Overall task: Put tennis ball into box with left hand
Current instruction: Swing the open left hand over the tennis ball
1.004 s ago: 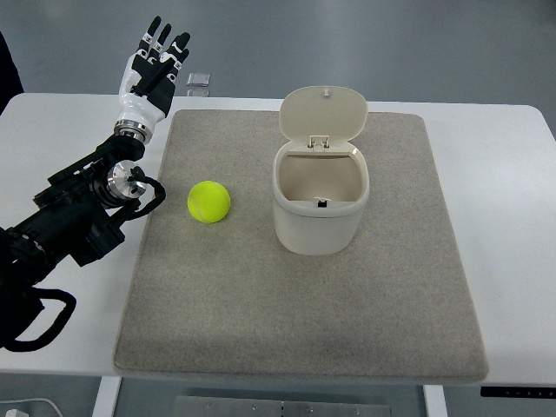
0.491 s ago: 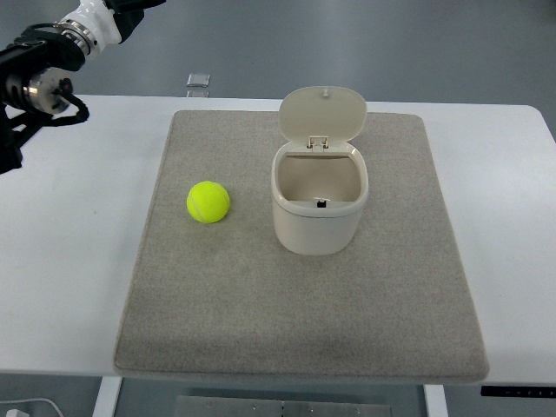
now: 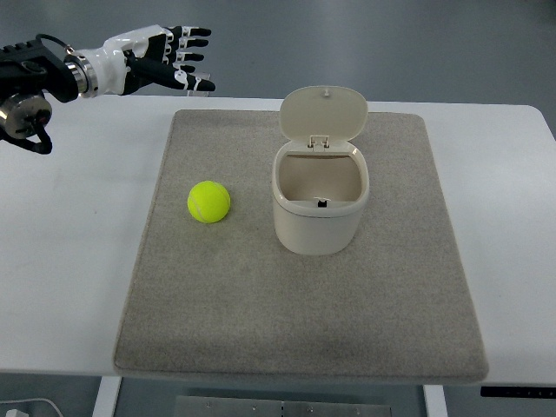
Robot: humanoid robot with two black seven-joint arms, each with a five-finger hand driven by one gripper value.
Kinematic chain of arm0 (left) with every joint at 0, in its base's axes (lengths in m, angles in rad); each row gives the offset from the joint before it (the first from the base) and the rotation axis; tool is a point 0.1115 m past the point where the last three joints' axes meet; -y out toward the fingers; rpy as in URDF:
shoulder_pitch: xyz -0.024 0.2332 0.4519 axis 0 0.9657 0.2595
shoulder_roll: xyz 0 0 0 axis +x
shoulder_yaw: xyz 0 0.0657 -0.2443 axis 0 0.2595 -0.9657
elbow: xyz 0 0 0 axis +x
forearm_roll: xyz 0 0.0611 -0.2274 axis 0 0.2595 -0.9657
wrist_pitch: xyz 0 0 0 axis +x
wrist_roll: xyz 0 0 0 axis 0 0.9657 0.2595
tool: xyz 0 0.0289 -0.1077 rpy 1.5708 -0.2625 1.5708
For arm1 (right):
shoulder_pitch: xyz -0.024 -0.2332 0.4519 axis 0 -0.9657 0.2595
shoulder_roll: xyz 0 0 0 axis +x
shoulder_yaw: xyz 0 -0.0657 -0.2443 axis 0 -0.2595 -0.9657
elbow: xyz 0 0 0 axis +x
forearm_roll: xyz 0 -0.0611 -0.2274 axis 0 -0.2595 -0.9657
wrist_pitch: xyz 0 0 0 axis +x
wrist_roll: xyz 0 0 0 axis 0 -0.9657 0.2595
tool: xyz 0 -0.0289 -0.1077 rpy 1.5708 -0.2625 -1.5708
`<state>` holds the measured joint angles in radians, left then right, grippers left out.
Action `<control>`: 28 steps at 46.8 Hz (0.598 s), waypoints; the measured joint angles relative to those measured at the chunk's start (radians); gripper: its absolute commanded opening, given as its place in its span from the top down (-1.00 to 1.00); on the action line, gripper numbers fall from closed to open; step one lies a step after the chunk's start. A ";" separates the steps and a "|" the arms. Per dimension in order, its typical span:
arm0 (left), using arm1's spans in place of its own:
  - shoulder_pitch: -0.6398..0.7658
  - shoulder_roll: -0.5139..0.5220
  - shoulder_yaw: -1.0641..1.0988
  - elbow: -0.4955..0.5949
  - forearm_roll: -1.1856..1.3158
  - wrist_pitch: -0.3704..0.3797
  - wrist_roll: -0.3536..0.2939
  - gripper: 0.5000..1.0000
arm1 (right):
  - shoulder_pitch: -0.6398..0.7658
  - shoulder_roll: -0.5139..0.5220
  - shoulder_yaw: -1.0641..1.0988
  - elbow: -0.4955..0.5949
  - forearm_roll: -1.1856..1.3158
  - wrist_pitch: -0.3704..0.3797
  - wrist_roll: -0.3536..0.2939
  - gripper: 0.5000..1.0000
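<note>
A yellow-green tennis ball (image 3: 208,201) lies on the grey mat (image 3: 304,321), left of the box. The box (image 3: 321,201) is a cream bin with its lid flipped up at the back, and its inside looks empty. My left hand (image 3: 169,62) reaches in from the upper left, above the table's far edge, with its fingers spread and holding nothing. It is well behind and left of the ball. The right arm does not show.
The mat lies on a white table (image 3: 69,261). A small clear object sits at the table's far edge, mostly hidden behind my left hand's fingertips. Grey floor shows beyond the table.
The left arm moved from the table's left side toward the upper left corner, then swung its hand right over the far edge. The ball and box have not moved.
</note>
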<state>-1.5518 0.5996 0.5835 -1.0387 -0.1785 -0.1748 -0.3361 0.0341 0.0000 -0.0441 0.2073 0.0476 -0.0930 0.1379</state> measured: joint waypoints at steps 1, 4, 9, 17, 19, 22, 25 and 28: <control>0.000 -0.001 0.012 -0.007 0.001 0.002 0.000 -0.94 | 0.000 0.000 0.000 0.000 0.000 0.000 0.000 -0.75; 0.003 -0.001 0.032 -0.024 0.013 0.006 0.000 -0.93 | 0.000 0.000 0.001 0.000 0.000 0.001 0.000 -0.75; 0.011 -0.001 0.040 -0.045 0.078 0.014 -0.001 -0.93 | 0.000 0.000 0.000 0.000 0.000 0.000 0.000 -0.75; 0.017 0.002 0.042 -0.050 0.156 0.024 -0.001 -0.93 | 0.000 0.000 0.000 0.000 0.000 0.001 0.000 -0.75; 0.021 0.002 0.042 -0.050 0.166 0.026 -0.003 -0.93 | 0.000 0.000 0.000 0.000 0.000 0.001 0.000 -0.75; 0.033 0.000 0.042 -0.050 0.192 0.030 -0.003 -0.93 | 0.000 0.000 0.000 0.000 0.000 0.001 0.000 -0.75; 0.044 -0.001 0.042 -0.049 0.230 0.040 -0.003 -0.93 | 0.000 0.000 0.000 0.000 0.000 0.001 0.000 -0.75; 0.050 -0.001 0.041 -0.051 0.258 0.046 -0.003 -0.93 | 0.000 0.000 0.001 0.000 0.000 0.001 0.000 -0.75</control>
<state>-1.5022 0.5984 0.6244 -1.0897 0.0796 -0.1288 -0.3391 0.0337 0.0000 -0.0436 0.2075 0.0476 -0.0920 0.1380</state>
